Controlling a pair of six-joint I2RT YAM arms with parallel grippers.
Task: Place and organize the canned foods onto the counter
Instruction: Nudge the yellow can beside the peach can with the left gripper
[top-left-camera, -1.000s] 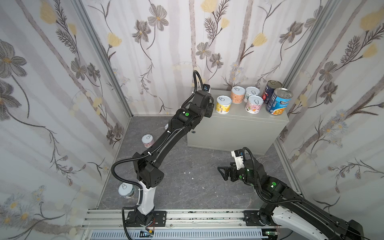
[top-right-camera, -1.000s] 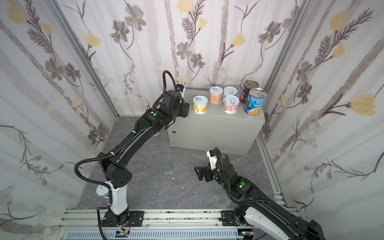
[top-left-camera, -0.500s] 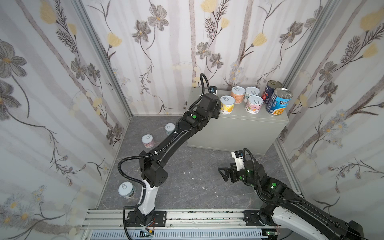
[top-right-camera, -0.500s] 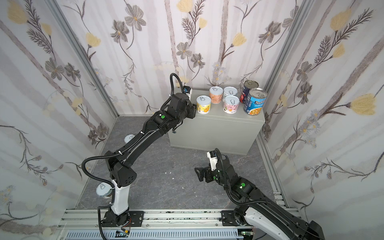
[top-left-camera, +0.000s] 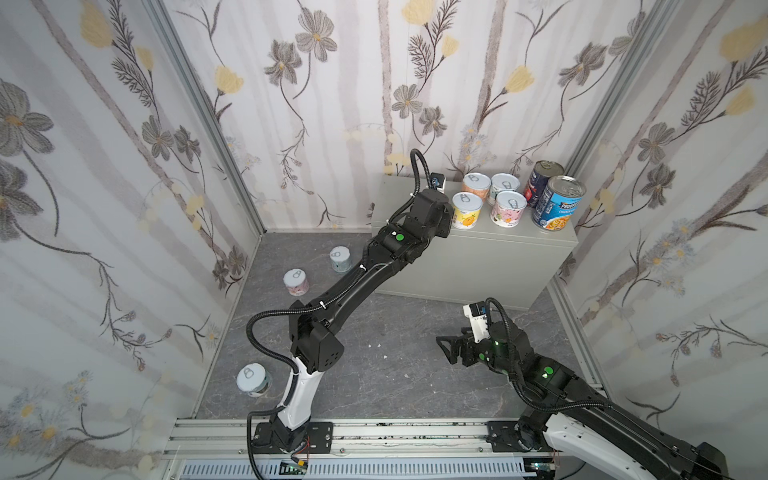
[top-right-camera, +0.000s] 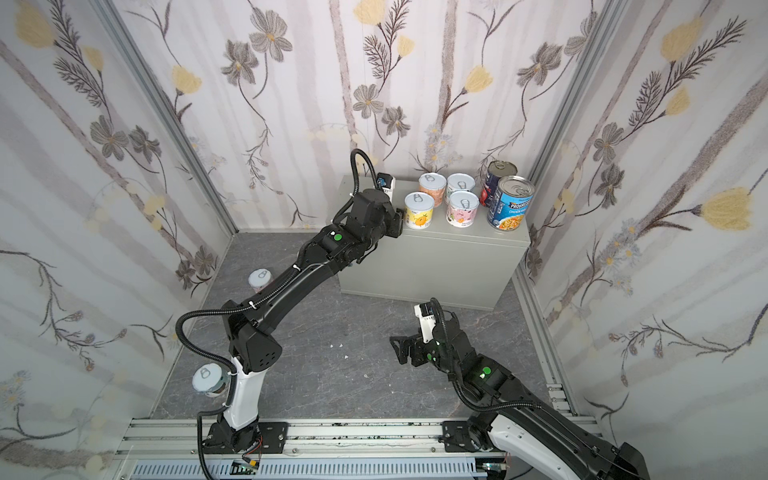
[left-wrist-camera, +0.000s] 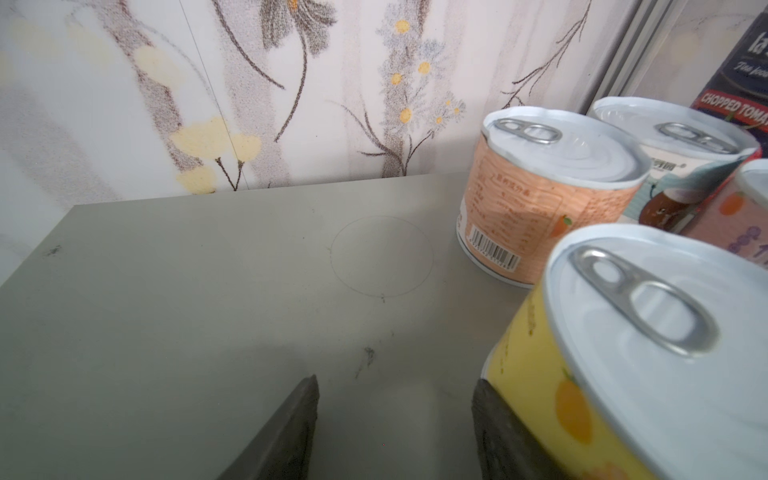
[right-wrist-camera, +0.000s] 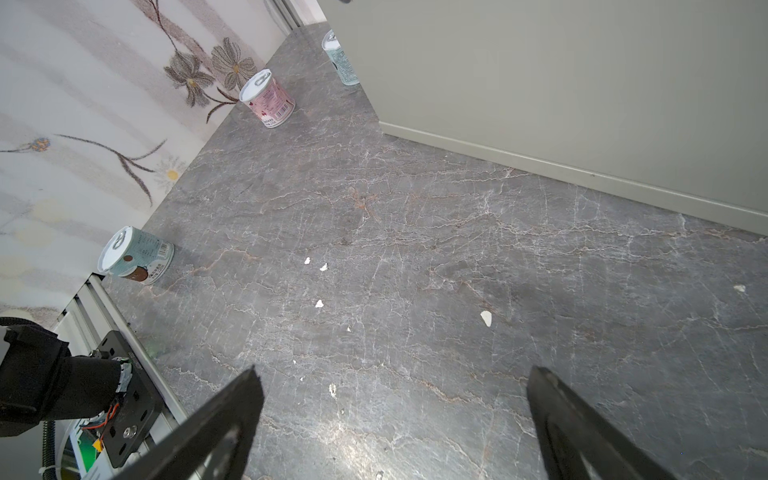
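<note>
The grey worktop (top-left-camera: 478, 257) carried six cans bunched at its right end, likely to keep room for more: blue soup can (top-left-camera: 557, 203) and navy-and-red can (top-left-camera: 542, 178) in the corner, four short cans (top-left-camera: 510, 208) beside them. Three other cans (top-left-camera: 296, 281) sat on the floor (right-wrist-camera: 415, 249). The left fingers (left-wrist-camera: 291, 428), narrowly parted and empty, lay one outer face against the yellow can (left-wrist-camera: 602, 353), seemingly squaring it. The right fingers (right-wrist-camera: 224, 419) hung wide, empty.

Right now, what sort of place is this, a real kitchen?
Probably a staged test booth, not a real kitchen: flowered wall panels in metal frames, two robot arms bolted to a rail, and a grey cabinet serving as counter for cans.
</note>
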